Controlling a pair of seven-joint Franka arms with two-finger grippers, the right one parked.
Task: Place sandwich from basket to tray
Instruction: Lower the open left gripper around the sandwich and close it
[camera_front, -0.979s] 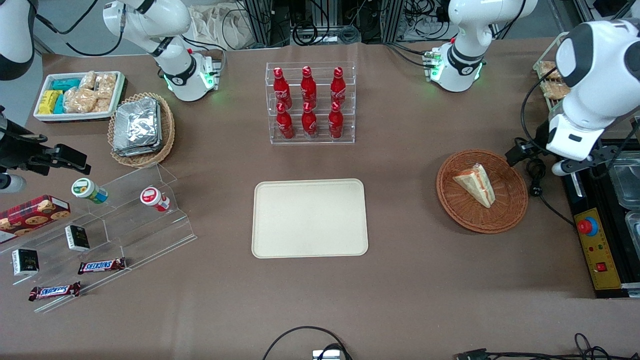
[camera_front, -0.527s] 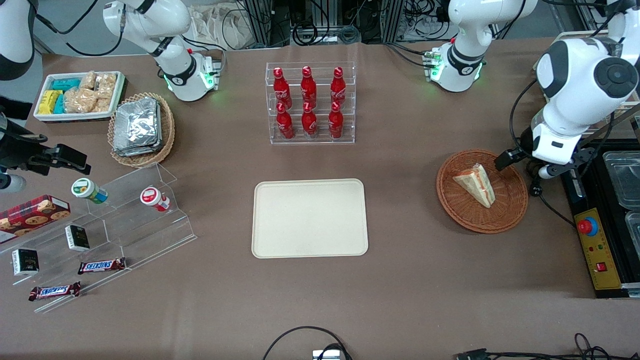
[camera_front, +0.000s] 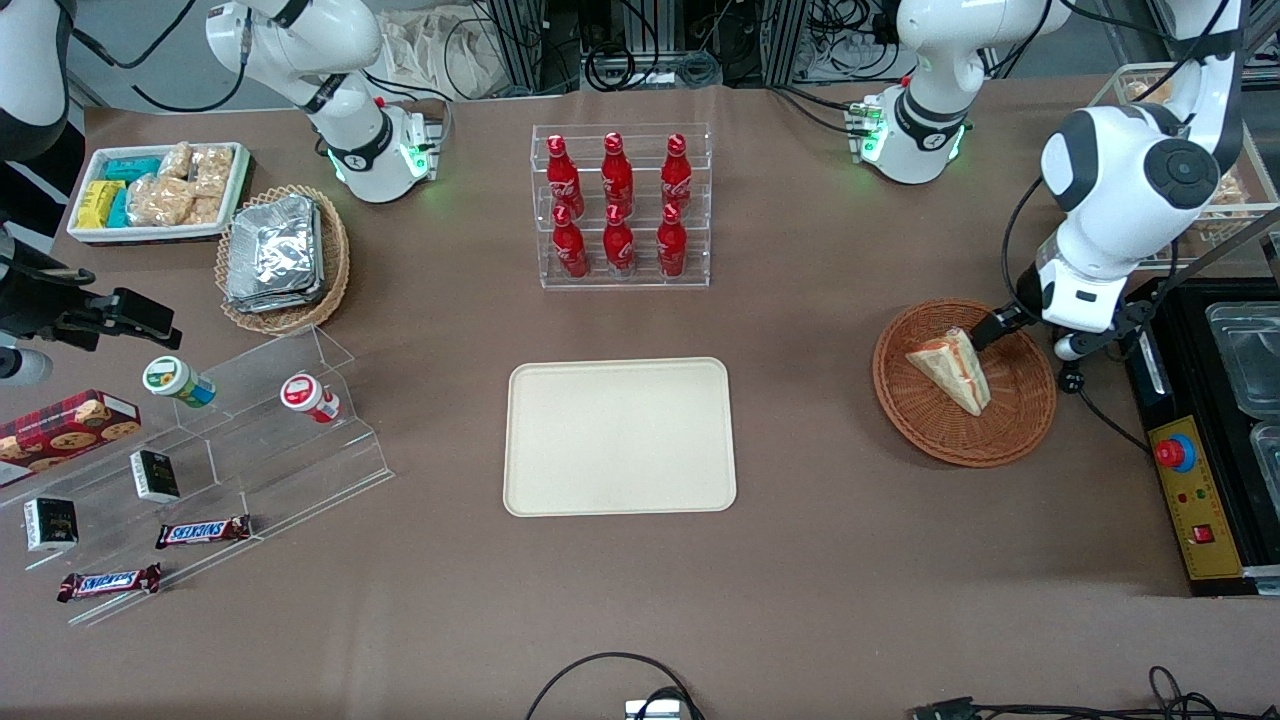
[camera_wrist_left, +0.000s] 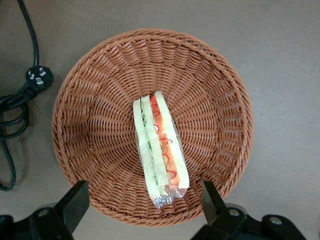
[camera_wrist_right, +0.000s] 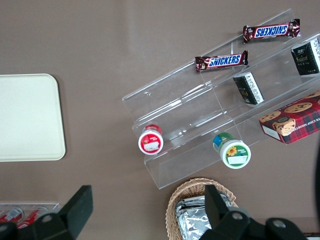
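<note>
The sandwich (camera_front: 950, 368) is a wrapped white-bread wedge with red, orange and green filling. It lies in the round reddish-brown wicker basket (camera_front: 1020, 420). In the left wrist view the sandwich (camera_wrist_left: 159, 147) lies across the centre of the basket (camera_wrist_left: 95, 115). My left gripper (camera_front: 1000, 325) hovers above the basket's rim, just beside the sandwich's upper end, touching nothing. Its two black fingers (camera_wrist_left: 75, 202) stand wide apart and empty, and the gripper (camera_wrist_left: 143, 205) straddles the sandwich's sealed end. The cream tray (camera_front: 619, 437) lies flat at the table's middle, toward the parked arm from the basket.
A clear rack of red bottles (camera_front: 620, 205) stands farther from the camera than the tray. A black cable and plug (camera_wrist_left: 37, 76) lie beside the basket. A yellow control box with a red button (camera_front: 1185, 490) and black bins sit at the working arm's table end.
My left arm has moved down toward the basket, and the gripper now hangs over the basket's rim next to the sandwich. The sandwich has not moved.
</note>
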